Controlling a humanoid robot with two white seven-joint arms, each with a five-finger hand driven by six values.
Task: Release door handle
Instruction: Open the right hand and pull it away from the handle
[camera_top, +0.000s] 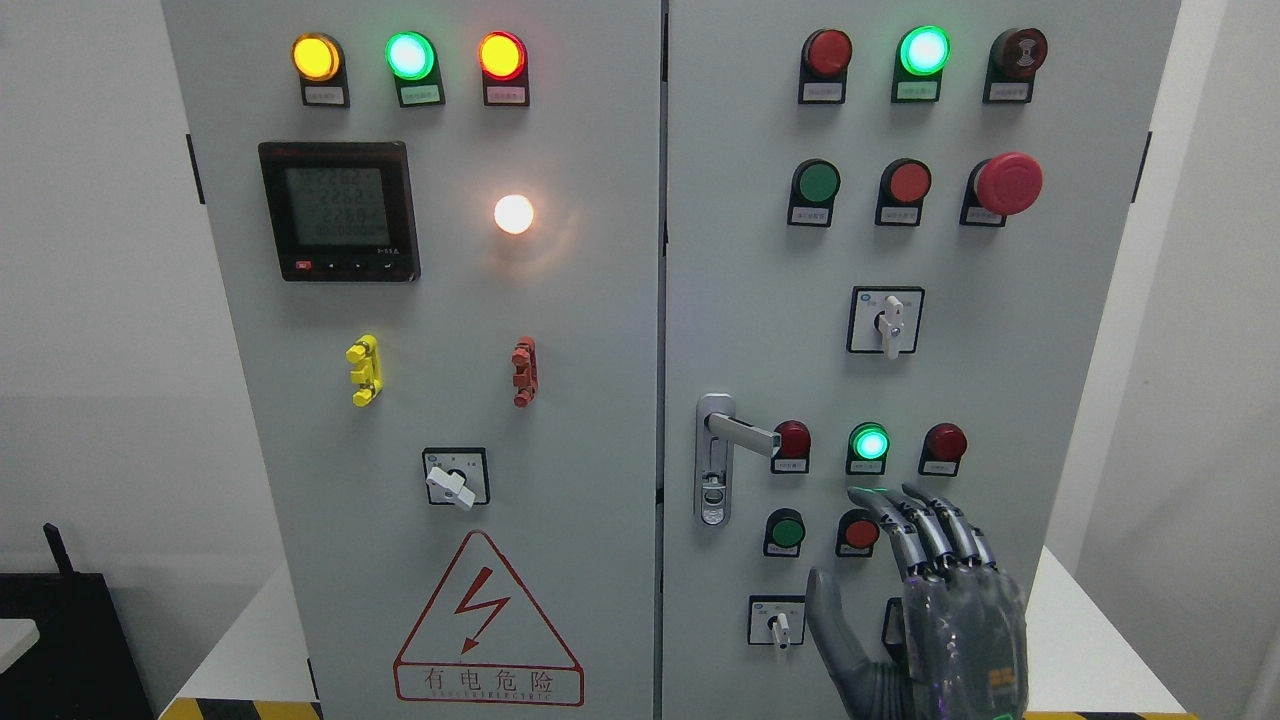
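The silver door handle (738, 434) sits on the left edge of the right cabinet door (1050, 400), its lever pointing right and slightly down, its lock plate running down below it. My right hand (915, 580) is raised in front of the lower right door, below and to the right of the handle, clear of it. Its fingers (925, 525) are stretched upward, thumb apart to the left, holding nothing. The fingertips end just under the lit green button (869, 443). My left hand is out of view.
The grey double-door cabinet carries indicator lamps, push buttons, a red emergency stop (1008, 184), rotary switches (886, 321), a digital meter (340, 211) and a red-bordered shock warning triangle (487, 625). It stands on a white platform (1100, 650); a black object (60, 640) is at lower left.
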